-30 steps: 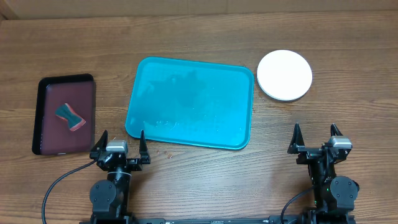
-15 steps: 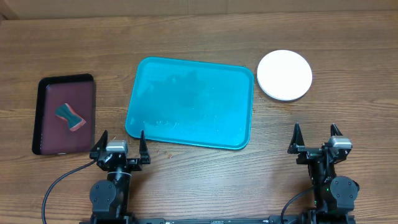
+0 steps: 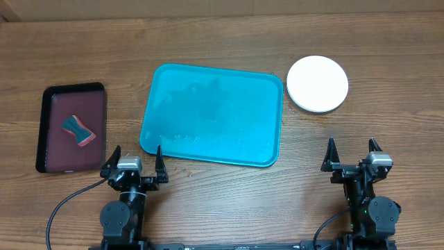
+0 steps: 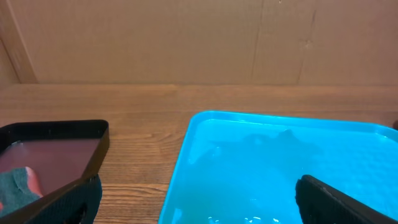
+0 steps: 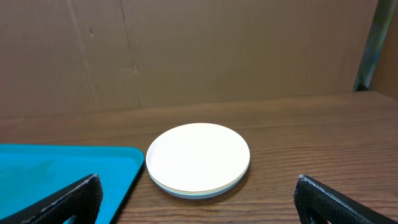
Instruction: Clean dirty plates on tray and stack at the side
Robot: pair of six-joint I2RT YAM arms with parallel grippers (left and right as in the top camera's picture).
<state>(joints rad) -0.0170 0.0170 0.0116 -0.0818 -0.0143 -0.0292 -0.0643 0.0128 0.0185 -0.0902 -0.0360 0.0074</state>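
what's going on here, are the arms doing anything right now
Nothing is being handled at this moment. The left gripper and right gripper sit at the near edge of the table, both open and empty. The teal tray has no plates on it. The plates sit in one stack on the table to its right, white one on top. A sponge lies in the small maroon tray on the left.

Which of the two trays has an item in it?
The small dark maroon plastic tray at far left: a teal-and-red sponge lies in it. The large teal-blue plastic tray holds no item.
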